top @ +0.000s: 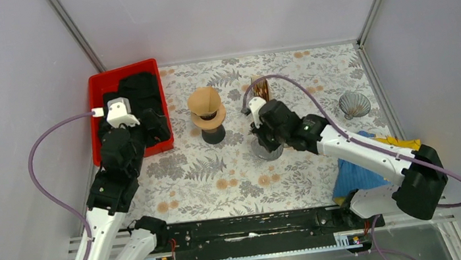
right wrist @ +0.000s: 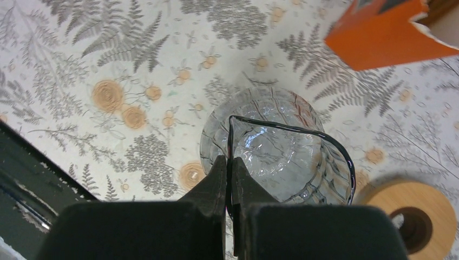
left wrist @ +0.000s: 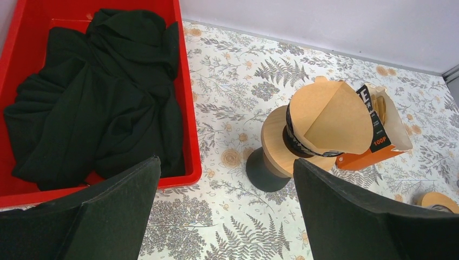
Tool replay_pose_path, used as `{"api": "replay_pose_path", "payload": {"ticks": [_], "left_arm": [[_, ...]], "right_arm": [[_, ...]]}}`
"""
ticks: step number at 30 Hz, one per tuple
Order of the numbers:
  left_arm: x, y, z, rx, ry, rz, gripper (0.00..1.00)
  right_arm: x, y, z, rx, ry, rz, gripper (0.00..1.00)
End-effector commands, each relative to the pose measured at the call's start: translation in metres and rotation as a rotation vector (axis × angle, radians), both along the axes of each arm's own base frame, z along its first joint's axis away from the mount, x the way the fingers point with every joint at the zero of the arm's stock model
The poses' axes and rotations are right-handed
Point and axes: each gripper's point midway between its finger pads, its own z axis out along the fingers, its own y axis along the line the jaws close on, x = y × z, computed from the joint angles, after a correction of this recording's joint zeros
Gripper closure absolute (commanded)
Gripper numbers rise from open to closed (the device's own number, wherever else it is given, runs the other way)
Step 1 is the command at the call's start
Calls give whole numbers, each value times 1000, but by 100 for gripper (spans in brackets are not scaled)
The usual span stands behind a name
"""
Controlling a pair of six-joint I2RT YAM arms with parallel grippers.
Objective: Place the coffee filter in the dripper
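The brown paper cone filter point(left wrist: 325, 116) sits point-down in the wood-collared dripper point(left wrist: 279, 149), ahead and right of the wide-open left hand point(left wrist: 226, 173); the nearer right hand point(right wrist: 230, 173) is clamped on the rim of the clear glass carafe point(right wrist: 281, 146).

A brown paper filter point(top: 204, 100) sits in the dripper point(top: 212, 124) on the table point(top: 220, 179). To its right, the right gripper point(top: 261, 141) meets a glass jug point(top: 272, 152). A red bin point(top: 96, 93) holds black cloth point(top: 142, 91).
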Motion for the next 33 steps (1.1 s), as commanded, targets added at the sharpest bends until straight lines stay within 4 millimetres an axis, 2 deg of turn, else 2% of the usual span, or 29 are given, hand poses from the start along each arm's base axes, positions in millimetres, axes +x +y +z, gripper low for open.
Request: {"api": "replay_pose_path", "payload": {"ticks": [1,6,13,23,29,33], "left_arm": [[5,0,8,-24,-43,7,0],[6,1,7,-24,-41,9,0],[8,0,5,-25,-33,6,0],[10,0,3,-26,-23,1,0],[10,-1,2,-29,-20,-5,0],[10,-1,2,-29,-20,-3,0]], "right_arm": [[3,32,14,50,-120,40,100],[-16,58,-6,31,-103,129,100],[-39,78,-36,-18,-58,200,100],[-51,76,-57,-47,-26,213,94],[-56,74,-66,-80,-12,223,81],[-56,73,-57,-68,-24,214,71]]}}
